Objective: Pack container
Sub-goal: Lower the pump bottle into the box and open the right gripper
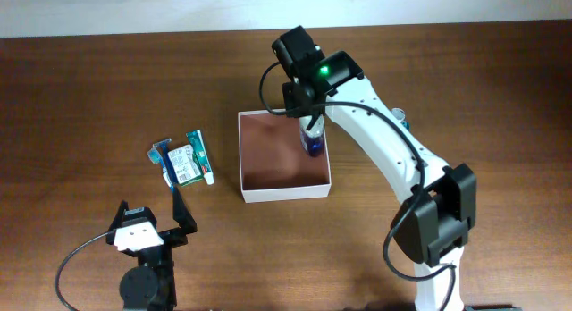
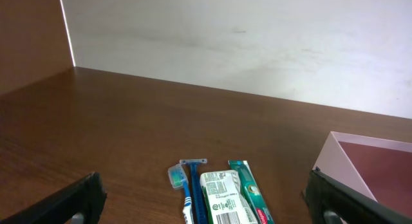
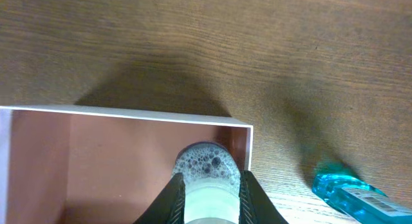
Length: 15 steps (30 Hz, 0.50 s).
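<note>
The container (image 1: 286, 191), a shallow white-walled box with a reddish-brown floor, sits mid-table. My right gripper (image 1: 308, 125) hangs over its back right corner, shut on a small bottle (image 1: 312, 145) with a blue lower end. In the right wrist view the bottle (image 3: 207, 169) shows foamy liquid between the black fingers (image 3: 174, 198), just inside the container's corner wall (image 3: 129, 116). My left gripper (image 1: 150, 204) rests open near the front left edge, pointing at a group of toiletries (image 1: 186, 161). The container's near wall (image 2: 344, 161) shows at the right of the left wrist view.
On the table left of the container lie a toothbrush (image 2: 185, 185), a blue razor (image 2: 194, 176), a white packet (image 2: 222, 197) and a green toothpaste box (image 2: 251, 192). A clear blue bottle (image 3: 347, 192) stands on the wood right of the container, partly behind the right arm (image 1: 399, 116).
</note>
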Tool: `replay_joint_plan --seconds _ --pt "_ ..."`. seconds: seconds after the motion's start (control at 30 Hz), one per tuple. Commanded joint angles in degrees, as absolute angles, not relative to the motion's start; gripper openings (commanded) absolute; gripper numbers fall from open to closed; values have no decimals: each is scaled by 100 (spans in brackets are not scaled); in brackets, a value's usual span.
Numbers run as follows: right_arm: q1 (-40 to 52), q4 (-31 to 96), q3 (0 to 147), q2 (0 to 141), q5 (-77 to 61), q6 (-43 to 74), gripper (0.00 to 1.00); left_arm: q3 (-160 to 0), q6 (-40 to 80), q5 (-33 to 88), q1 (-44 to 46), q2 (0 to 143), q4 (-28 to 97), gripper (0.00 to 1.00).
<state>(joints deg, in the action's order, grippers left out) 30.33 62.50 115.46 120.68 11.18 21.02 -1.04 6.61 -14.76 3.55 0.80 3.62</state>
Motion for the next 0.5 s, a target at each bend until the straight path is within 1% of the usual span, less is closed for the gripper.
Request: replay_joint_plan --seconds 0.0,0.27,0.47 --pt "3074 6191 11566 12084 1297 2154 20 -56 569 -1433 320 34 344 99" --pt "3074 6187 11566 12223 1734 2338 15 -56 572 -1433 320 34 344 99" --pt "3074 6119 11568 12221 1984 2460 15 -56 572 -1433 320 34 344 99"
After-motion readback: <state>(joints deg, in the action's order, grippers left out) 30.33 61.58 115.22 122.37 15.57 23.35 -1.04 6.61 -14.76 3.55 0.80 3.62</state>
